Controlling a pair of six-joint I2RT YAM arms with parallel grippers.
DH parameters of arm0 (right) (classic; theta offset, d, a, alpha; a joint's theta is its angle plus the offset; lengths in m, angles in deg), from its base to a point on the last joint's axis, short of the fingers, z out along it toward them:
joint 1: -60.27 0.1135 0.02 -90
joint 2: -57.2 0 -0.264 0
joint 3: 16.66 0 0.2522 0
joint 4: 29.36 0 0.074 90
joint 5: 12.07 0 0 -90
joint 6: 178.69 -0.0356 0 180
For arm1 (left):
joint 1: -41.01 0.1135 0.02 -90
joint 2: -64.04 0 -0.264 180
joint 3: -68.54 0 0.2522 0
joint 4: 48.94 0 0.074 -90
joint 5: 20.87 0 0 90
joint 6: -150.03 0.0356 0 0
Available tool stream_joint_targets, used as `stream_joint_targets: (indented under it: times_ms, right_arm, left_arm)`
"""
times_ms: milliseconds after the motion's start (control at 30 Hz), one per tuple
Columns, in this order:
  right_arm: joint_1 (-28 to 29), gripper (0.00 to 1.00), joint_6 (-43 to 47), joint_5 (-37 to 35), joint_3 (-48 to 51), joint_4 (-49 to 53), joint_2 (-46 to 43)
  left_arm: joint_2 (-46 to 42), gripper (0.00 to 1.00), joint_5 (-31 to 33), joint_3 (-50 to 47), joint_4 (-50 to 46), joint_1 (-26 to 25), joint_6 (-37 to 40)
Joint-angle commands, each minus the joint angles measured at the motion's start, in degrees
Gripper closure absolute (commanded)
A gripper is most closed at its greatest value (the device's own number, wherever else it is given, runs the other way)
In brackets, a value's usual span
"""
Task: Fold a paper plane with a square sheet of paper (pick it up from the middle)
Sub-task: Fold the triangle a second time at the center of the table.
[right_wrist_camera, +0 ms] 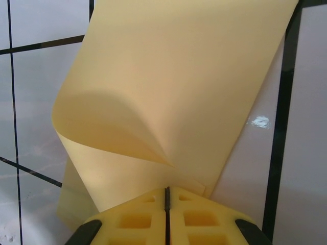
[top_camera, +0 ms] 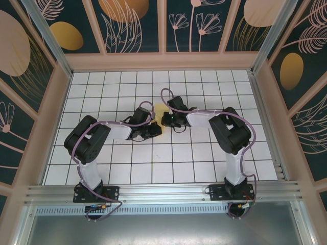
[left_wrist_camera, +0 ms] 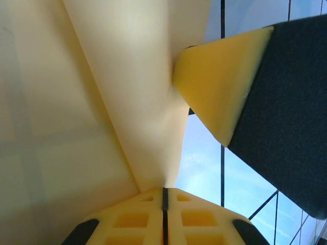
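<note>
The square sheet of paper (top_camera: pixel 161 110) is pale yellow and sits between the two grippers at the middle of the table. My left gripper (left_wrist_camera: pixel 165 190) is shut on one edge of the sheet (left_wrist_camera: pixel 133 102), which bends up and away from the jaws. My right gripper (right_wrist_camera: pixel 166 189) is shut on another edge, where the sheet (right_wrist_camera: pixel 179 76) curls over in a loose roll above the white tiles. In the top view the left gripper (top_camera: pixel 155 130) and the right gripper (top_camera: pixel 166 121) almost meet. The right gripper's fingers (left_wrist_camera: pixel 219 87) show close by in the left wrist view. The paper plane is not made yet.
The white grid-tiled table (top_camera: pixel 173 163) is boxed in by patterned walls (top_camera: pixel 163 25) at the back and sides. An aluminium rail (top_camera: pixel 163 191) runs along the near edge by the arm bases. Both arms reach inward over the middle tiles.
</note>
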Motion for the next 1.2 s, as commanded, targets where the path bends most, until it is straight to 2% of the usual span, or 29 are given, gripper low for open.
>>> stream_joint_targets:
  times_ms: [0, 300, 533, 800, 1167]
  right_arm:
    - [-0.5, 0.9, 1.5, -0.3, -1.4, 0.4, 1.7]
    - [-0.5, 0.91, 1.7, -0.7, -1.5, 3.4, 3.9]
    - [-0.6, 0.92, 1.9, -0.7, -0.7, 4.0, 4.5]
    - [-0.5, 0.92, 2.0, -0.3, -0.8, 3.9, 4.7]
    - [-0.5, 0.93, 2.1, -0.2, -0.8, 4.1, 5.1]
  left_arm:
    - [2.4, 0.89, 4.3, -0.8, -4.5, -0.1, 0.1]
    - [-3.3, 0.87, 4.6, 0.5, -4.1, 0.2, -1.2]
    - [-7.7, 0.83, 5.5, -0.1, 2.1, 2.7, -5.9]
    - [-2.9, 0.84, 5.0, 4.1, 2.0, 3.3, -5.7]
    - [2.5, 0.86, 8.2, 7.3, -0.9, 3.3, -4.8]
